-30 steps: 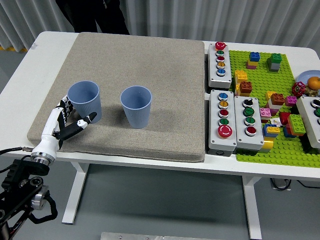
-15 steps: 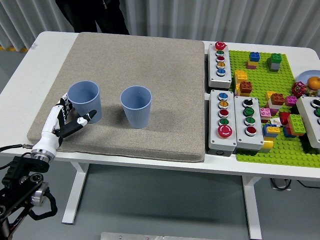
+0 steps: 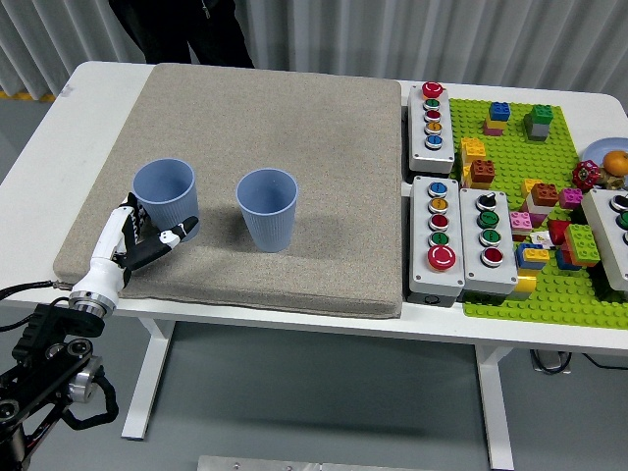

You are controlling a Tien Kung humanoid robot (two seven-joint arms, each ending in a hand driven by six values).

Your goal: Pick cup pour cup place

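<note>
Covering most of the tabletop, a grey mat is carrying two upright blue cups, and the left hand, fingers spread and empty, is sitting just below the left cup, nearer it than the second cup.

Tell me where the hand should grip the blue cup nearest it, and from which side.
Grip the left cup around its side wall, about mid-height, coming from its left and near side, where the left hand already sits with fingers open. The cup stands upright and tapers downward, so a sideways wrap probably holds best. The other cup stands apart on its right.
</note>
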